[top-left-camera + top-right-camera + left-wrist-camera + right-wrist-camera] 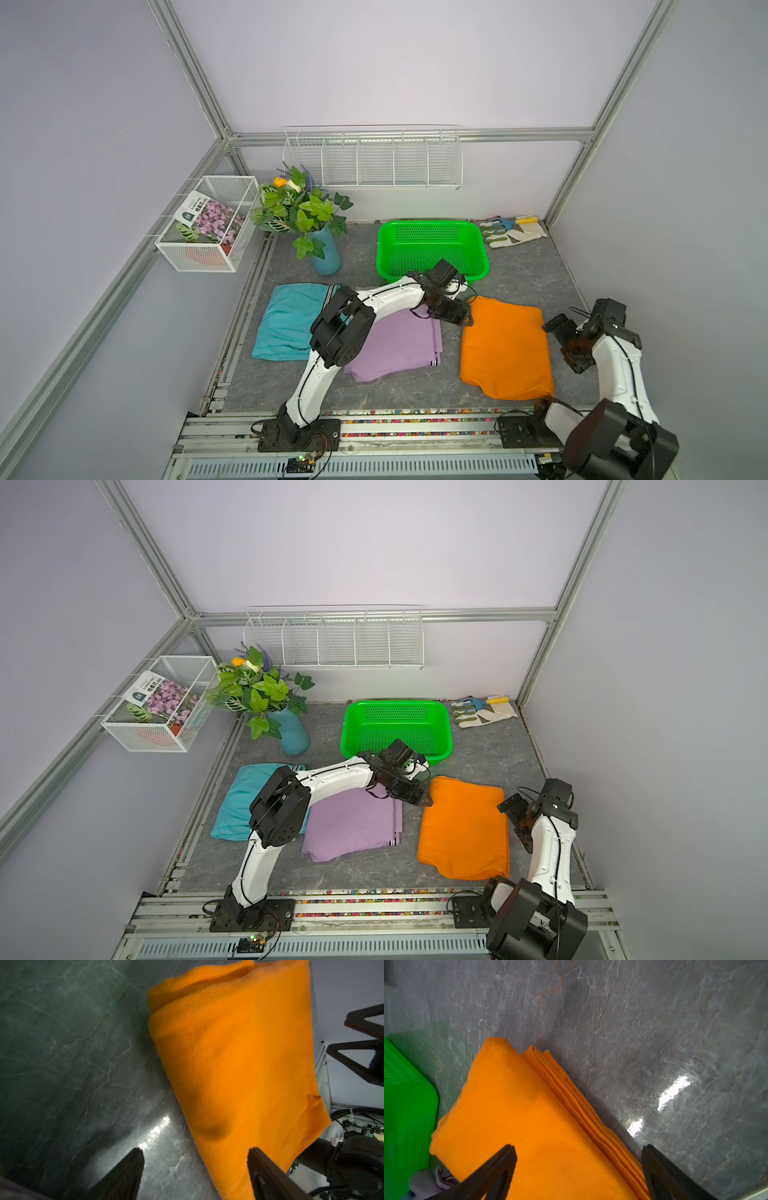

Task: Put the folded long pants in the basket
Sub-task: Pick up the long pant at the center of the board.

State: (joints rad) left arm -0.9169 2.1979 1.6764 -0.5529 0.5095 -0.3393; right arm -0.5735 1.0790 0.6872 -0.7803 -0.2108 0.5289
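In both top views, the orange pants [505, 349] lay folded flat on the grey table [519, 270], nearer the robot than the green basket [432, 224] and just clear of it. The lilac pants [399, 345] and the teal pants [282, 324] lay to their left, partly under the left arm. The left gripper [468, 321] sat at the orange pants' far left corner. The right gripper [563, 343] sat at their right edge, so the garment lay between the two. No garment was in the basket.

In the left wrist view, the left gripper [196, 1151] stood wide apart with nothing held. The orange pants' [234, 1059] side edge ran into the gap, with one finger [264, 1167] over the cloth and the other over bare table. Whether a tip touched the cloth could not be told. The right gripper's black fingers [361, 1059] showed past the garment's far edge.

In the right wrist view, the right gripper [579, 1151] also stood fully apart and held nothing. The orange pants' [519, 1115] stacked fold edge ran between its fingers: one over the cloth, the other over the table. A corner of the basket [404, 1095] showed beside the garment, with a scrap of lilac cloth below it.
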